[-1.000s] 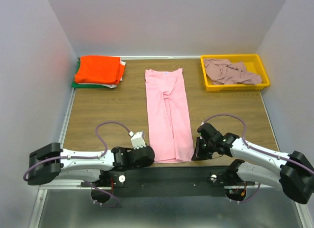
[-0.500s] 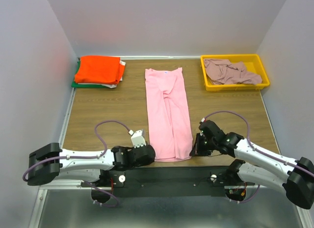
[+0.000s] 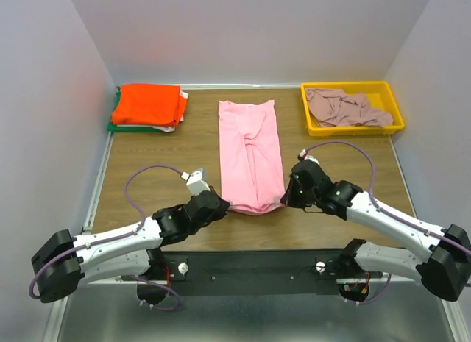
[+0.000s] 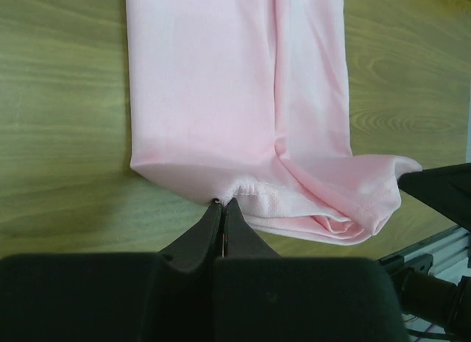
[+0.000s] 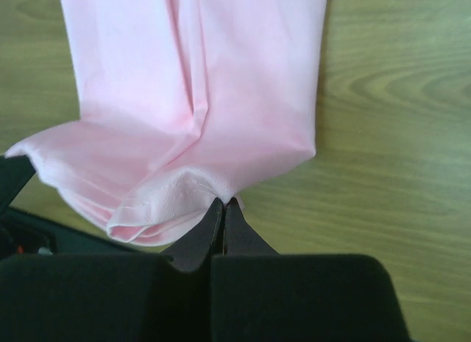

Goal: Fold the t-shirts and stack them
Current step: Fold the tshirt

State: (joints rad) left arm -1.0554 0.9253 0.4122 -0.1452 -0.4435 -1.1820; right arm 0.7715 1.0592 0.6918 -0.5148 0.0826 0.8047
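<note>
On open tabletop (image 3: 158, 162), hem-pinched pink tee (image 3: 251, 147)

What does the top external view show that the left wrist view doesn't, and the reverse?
Only top external: the folded orange t-shirt on a green t-shirt at far left, the mauve t-shirt in the yellow tray, and the whole right arm. Only left wrist: the left gripper shut on the pink t-shirt's near hem, stitching visible. Both: the pink t-shirt's near end curled up off the wooden table.
</note>
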